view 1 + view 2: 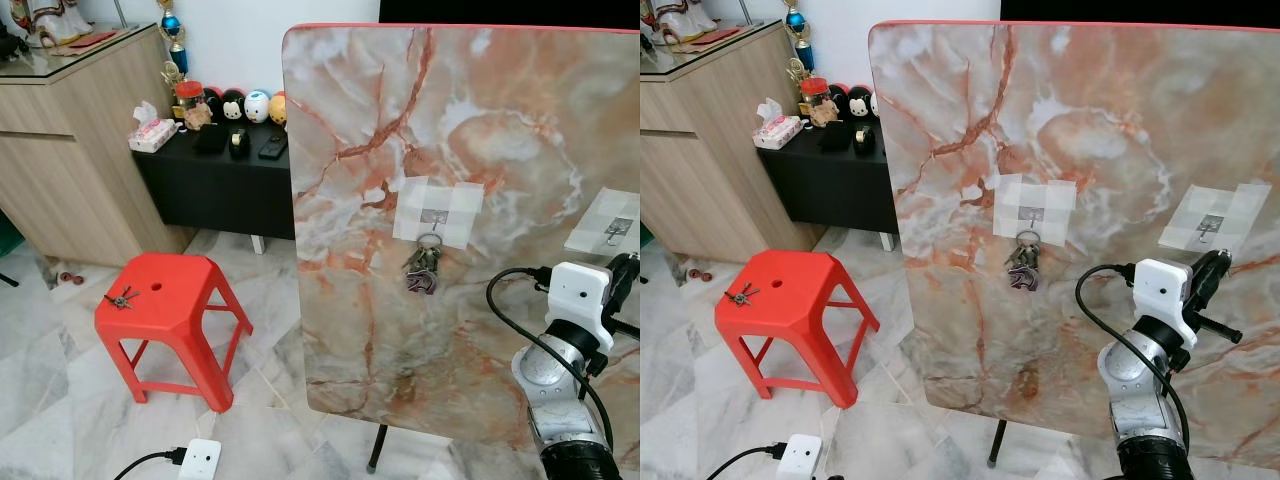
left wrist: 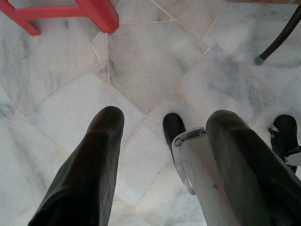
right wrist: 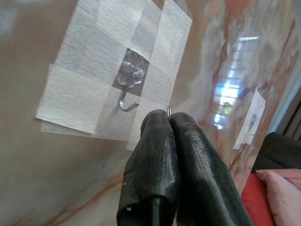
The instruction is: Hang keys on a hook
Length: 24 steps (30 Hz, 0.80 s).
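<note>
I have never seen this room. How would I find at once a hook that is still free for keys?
Find the big marble-patterned board standing upright at the centre. Three small clear hooks are taped to it with white patches. One free hook is towards the robot's right, just above the right gripper; the leftmost hook already carries a bunch of keys.

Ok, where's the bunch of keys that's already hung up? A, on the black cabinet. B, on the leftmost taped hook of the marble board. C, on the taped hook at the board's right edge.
B: the hanging keys dangle from the leftmost taped hook on the marble board, while the right-hand hook is bare.
</note>
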Tool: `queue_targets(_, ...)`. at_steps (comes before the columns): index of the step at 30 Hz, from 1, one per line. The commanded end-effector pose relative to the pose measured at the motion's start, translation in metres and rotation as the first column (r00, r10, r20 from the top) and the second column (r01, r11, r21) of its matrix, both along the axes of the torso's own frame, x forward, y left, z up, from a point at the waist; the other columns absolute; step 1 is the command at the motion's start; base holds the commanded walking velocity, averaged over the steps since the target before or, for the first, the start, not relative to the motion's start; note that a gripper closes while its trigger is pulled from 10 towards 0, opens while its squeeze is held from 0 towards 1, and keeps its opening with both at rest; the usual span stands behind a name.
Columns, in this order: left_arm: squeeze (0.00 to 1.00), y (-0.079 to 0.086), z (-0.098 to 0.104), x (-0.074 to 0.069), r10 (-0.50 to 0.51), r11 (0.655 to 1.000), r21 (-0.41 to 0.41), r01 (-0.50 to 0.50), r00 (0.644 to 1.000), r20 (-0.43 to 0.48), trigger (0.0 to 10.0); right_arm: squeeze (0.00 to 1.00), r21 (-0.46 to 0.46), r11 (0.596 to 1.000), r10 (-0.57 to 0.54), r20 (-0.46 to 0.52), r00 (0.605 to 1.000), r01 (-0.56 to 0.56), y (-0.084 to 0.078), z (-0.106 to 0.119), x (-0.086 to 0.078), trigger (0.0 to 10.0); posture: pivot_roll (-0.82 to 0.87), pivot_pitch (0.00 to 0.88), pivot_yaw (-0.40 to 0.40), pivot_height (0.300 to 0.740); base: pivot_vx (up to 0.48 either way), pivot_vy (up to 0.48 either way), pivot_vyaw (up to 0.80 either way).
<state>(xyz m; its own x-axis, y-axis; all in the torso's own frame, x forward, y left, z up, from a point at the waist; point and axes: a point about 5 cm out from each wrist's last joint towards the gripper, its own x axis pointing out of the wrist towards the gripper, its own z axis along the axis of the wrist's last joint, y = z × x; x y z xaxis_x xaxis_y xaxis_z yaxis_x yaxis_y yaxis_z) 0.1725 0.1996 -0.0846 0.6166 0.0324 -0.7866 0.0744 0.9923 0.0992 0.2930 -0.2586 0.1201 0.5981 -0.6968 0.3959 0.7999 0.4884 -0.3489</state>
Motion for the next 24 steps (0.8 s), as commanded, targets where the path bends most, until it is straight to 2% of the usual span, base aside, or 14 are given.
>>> queue_targets(1, 0.00, 0.0000, -0.0012, -0.0024, -0.007, 1.000, 0.006, 0.007, 1.000, -0.011, 10.0, 0.00, -0.013, 1.000, 0.011, 0.005, 1.000, -0.011, 0.0005, 0.0033, 0.0016, 10.0, 0.01, 0.000, 0.016, 0.740, 0.000, 0.000, 0.00)
queue_targets(11, 0.00, -0.0004, -0.0004, -0.0005, -0.005, 1.000, 0.005, 0.005, 1.000, -0.004, 10.0, 0.00, 0.000, 1.000, 0.014, -0.018, 1.000, -0.014, -0.0004, 0.0015, 0.0038, 10.0, 0.01, 0.000, 0.015, 0.740, 0.000, 0.000, 0.00)
queue_targets(21, 0.00, -0.0005, 0.0003, 0.0010, -0.004, 1.000, 0.002, 0.004, 1.000, 0.001, 10.0, 0.00, -0.107, 0.994, 0.022, -0.067, 0.998, -0.029, 0.0006, 0.0061, 0.0070, 10.0, 0.01, 0.000, 0.013, 0.740, 0.000, 0.000, 0.00)
queue_targets(24, 0.00, -0.0007, 0.0003, 0.0012, -0.004, 1.000, 0.002, 0.004, 1.000, 0.002, 10.0, 0.00, -0.109, 0.994, 0.019, -0.070, 0.997, -0.026, 0.0006, 0.0062, 0.0069, 10.0, 0.01, 0.000, 0.013, 0.740, 0.000, 0.000, 0.00)
